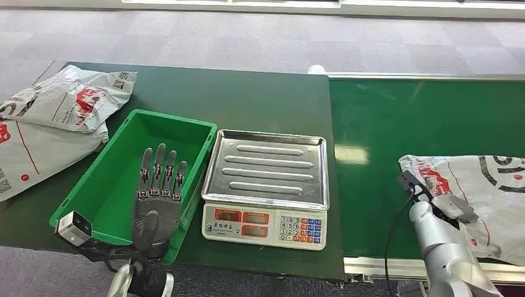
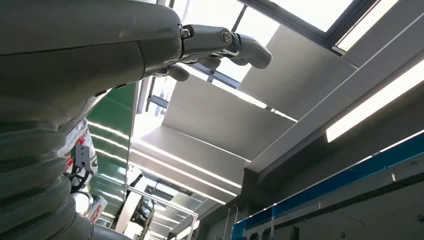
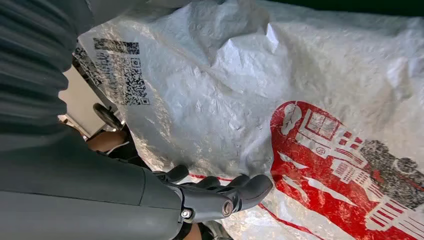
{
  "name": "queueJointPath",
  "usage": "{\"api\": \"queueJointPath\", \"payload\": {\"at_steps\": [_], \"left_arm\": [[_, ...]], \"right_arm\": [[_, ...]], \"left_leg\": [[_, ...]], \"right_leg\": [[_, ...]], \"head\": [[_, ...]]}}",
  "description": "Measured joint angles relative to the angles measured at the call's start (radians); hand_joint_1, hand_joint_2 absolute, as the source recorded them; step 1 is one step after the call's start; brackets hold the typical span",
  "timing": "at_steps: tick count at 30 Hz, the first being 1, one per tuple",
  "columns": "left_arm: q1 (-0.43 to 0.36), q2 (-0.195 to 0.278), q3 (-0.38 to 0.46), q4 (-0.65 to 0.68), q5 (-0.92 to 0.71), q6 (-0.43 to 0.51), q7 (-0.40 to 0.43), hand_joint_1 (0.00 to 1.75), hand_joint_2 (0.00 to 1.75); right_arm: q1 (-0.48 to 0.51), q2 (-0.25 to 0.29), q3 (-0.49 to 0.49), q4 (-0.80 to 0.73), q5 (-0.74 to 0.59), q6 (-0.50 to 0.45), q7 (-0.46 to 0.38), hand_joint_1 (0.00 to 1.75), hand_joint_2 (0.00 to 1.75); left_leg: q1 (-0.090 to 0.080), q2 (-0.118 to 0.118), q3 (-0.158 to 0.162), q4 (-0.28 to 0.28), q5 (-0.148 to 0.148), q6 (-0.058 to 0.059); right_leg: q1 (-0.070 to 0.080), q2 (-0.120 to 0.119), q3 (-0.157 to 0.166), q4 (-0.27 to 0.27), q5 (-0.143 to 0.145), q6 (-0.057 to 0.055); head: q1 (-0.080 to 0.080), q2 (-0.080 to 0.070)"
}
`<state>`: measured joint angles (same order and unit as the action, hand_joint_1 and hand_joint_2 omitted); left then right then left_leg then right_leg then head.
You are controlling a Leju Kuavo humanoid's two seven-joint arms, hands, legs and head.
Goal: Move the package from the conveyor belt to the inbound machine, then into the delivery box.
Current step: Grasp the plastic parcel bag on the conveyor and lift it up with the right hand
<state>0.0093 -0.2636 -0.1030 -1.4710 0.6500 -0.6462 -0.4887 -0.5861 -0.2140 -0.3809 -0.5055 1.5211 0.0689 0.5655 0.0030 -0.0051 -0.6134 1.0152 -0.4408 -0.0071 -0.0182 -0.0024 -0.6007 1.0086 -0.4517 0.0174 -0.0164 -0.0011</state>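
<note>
A white plastic package [image 1: 489, 185] with red print lies on the green conveyor belt [image 1: 421, 117] at the right. My right hand [image 1: 455, 207] rests on its near left part. In the right wrist view the thumb and curled fingers of that hand [image 3: 220, 195] lie close together against the crinkled film of the package [image 3: 300, 75]; whether they pinch it cannot be told. The inbound machine, a scale [image 1: 269, 167] with a steel tray, stands empty in the middle. My left hand [image 1: 158, 185] is raised over the empty green delivery box [image 1: 170, 117], fingers straight and apart, holding nothing.
Two more white packages [image 1: 68, 99] [image 1: 37, 151] lie on the dark green table [image 1: 247, 93] left of the box. The scale's keypad [image 1: 303, 229] faces me. The conveyor's metal rim [image 1: 384, 266] runs along the front right.
</note>
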Motion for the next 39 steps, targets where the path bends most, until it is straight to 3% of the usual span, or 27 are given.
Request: {"api": "queueJointPath", "payload": {"at_steps": [14,18,24,39], "left_arm": [[-0.001,0.0,-0.005,0.004,0.002,-0.001,0.008,0.0,1.75],[-0.002,0.0,-0.009,0.004,0.007,-0.001,0.016,0.0,1.75],[-0.001,0.0,-0.011,-0.005,0.008,0.0,0.023,0.0,1.75],[0.0,0.001,-0.015,-0.021,0.009,0.012,0.024,0.0,1.75]], "right_arm": [[0.08,0.008,-0.024,-0.099,-0.021,0.039,-0.021,0.01,1.75],[0.113,0.015,-0.038,-0.148,-0.046,0.087,-0.059,1.75,1.75],[0.161,0.023,-0.052,-0.222,-0.066,0.105,-0.098,1.75,1.75],[0.218,0.056,-0.064,-0.341,-0.034,0.102,-0.071,1.75,1.75]], "left_leg": [[0.0,0.0,0.0,0.0,0.0,0.0],[0.0,0.0,0.0,0.0,0.0,0.0],[0.0,0.0,0.0,0.0,0.0,0.0],[0.0,0.0,0.0,0.0,0.0,0.0]], "right_leg": [[0.0,-0.001,0.0,0.0,0.0,0.0],[0.0,-0.001,0.001,0.0,0.0,0.0],[0.0,-0.001,0.001,0.0,0.0,0.0],[0.0,-0.001,0.0,0.0,0.0,0.0]], "head": [[0.0,0.0],[0.0,0.0],[0.0,0.0],[0.0,0.0]]}}
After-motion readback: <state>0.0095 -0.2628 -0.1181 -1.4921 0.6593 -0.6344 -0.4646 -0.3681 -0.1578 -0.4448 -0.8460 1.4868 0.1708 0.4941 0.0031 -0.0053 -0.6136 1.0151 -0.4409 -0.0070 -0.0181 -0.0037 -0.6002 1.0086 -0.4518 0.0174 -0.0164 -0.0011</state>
